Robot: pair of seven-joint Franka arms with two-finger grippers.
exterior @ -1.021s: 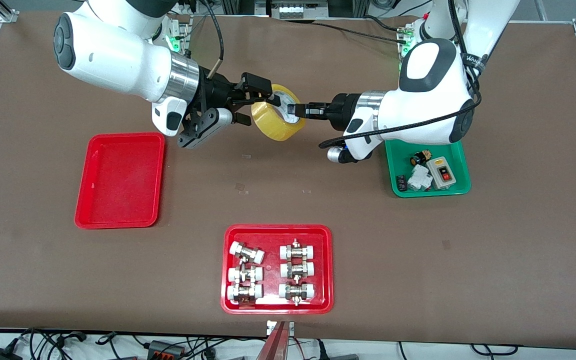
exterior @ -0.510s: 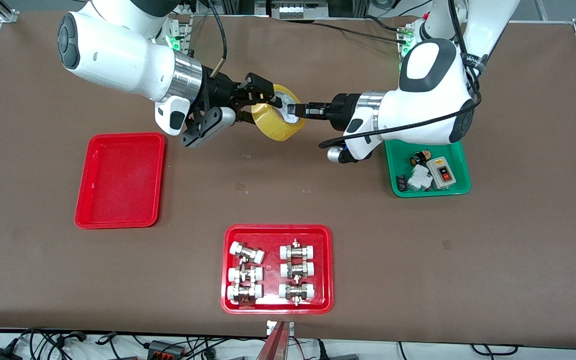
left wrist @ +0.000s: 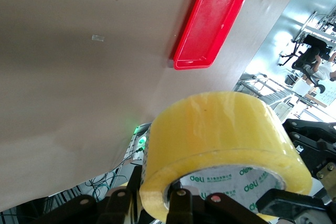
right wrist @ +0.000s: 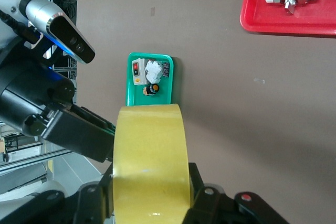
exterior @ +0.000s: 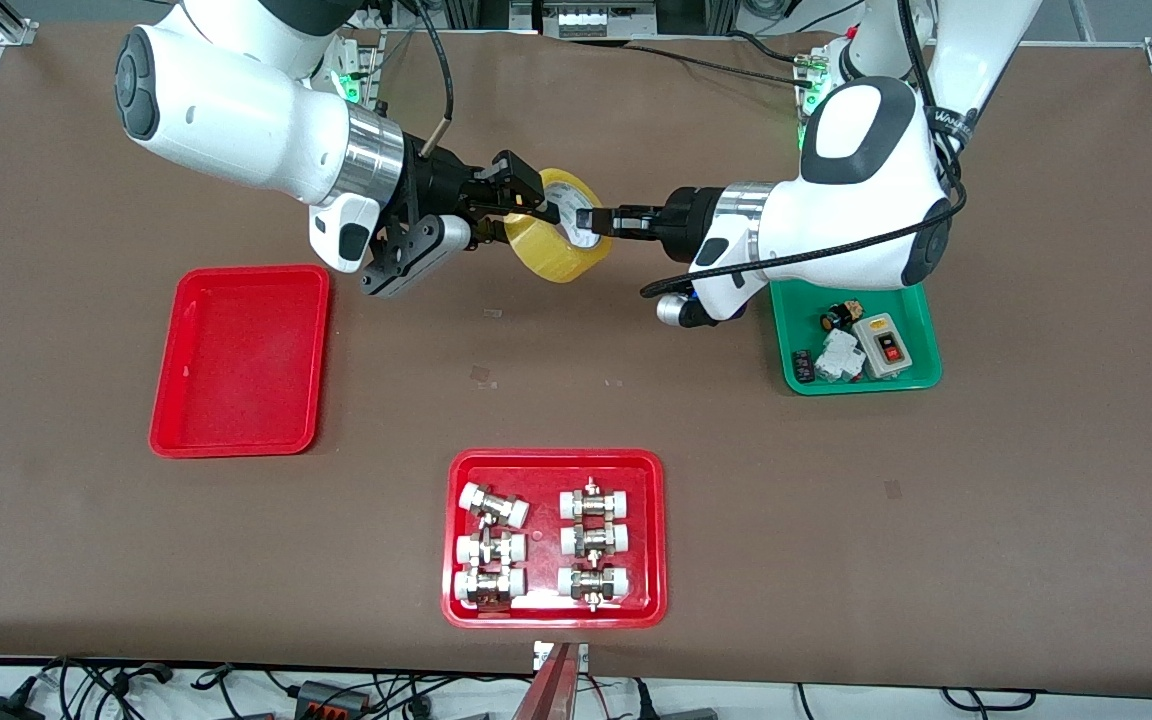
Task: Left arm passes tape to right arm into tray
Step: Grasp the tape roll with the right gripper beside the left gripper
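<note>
The yellow tape [exterior: 554, 250] hangs in the air over the table's middle, held between both grippers. My left gripper [exterior: 586, 221] is shut on the ring's wall, one finger in the hole. It also shows in the left wrist view [left wrist: 157, 205] with the tape [left wrist: 220, 140]. My right gripper [exterior: 514, 212] is shut on the tape's two flat sides. It shows in the right wrist view [right wrist: 150, 195] with the tape [right wrist: 149, 150]. The plain red tray [exterior: 236, 360] lies empty toward the right arm's end, also in the left wrist view [left wrist: 210, 22].
A red tray with white-capped metal fittings [exterior: 651, 530] lies near the front edge, also in the right wrist view [right wrist: 257, 19]. A green tray [exterior: 796, 340] with small electrical parts lies under the left arm, also in the right wrist view [right wrist: 173, 85].
My right gripper has moved in on the tape and its fingers have closed on the roll. The left gripper and the tape have barely moved.
</note>
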